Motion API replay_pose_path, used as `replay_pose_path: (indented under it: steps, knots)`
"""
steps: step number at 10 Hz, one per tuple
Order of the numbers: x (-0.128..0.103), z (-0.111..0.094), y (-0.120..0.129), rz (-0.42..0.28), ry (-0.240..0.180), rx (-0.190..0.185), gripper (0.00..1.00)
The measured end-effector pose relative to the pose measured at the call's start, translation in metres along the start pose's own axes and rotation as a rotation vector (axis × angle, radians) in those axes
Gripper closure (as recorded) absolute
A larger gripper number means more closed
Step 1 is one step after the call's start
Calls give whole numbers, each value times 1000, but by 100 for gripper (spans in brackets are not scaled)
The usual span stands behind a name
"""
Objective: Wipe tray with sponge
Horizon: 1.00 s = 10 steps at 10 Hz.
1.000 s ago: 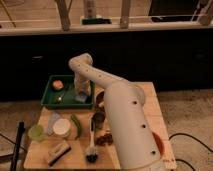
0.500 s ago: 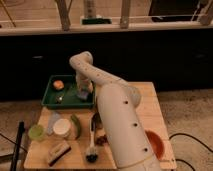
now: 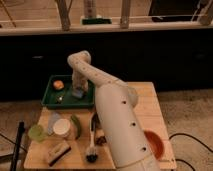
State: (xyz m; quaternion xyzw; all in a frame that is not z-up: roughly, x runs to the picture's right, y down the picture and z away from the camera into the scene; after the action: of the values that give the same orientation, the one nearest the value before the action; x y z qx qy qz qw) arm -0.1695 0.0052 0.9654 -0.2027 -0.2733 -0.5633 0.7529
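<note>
Tray (image 3: pixel 65 104): raised rim is walling every side, leaving entry from above only. Gripper (image 3: pixel 78 88) is standing in the right part, at the sponge (image 3: pixel 78 93). Orange lump (image 3: pixel 58 84) is sitting far left; the near-left floor is lying open. Arm (image 3: pixel 117 125) is blocking the middle of the table (image 3: pixel 145 97). White tub (image 3: pixel 62 128) and brush (image 3: pixel 92 142) are crowding the front.

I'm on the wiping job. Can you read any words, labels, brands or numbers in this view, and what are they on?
No text can be read anywhere in this view.
Tray: no marking shows.
Sponge: plain, no print shows.
Tool, down inside the tray at the sponge: no lettering shows.
White tub and tan block: too blurred to tell if they have any print.
</note>
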Motion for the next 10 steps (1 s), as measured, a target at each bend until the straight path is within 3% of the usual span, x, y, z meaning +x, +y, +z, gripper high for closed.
replay_pose_path:
  steps: [4, 7, 10]
  knots:
    - [-20, -5, 11, -37, -45, 9, 100]
    - [-16, -5, 32, -7, -53, -51, 100]
    - [7, -3, 34, 50, -17, -93, 100]
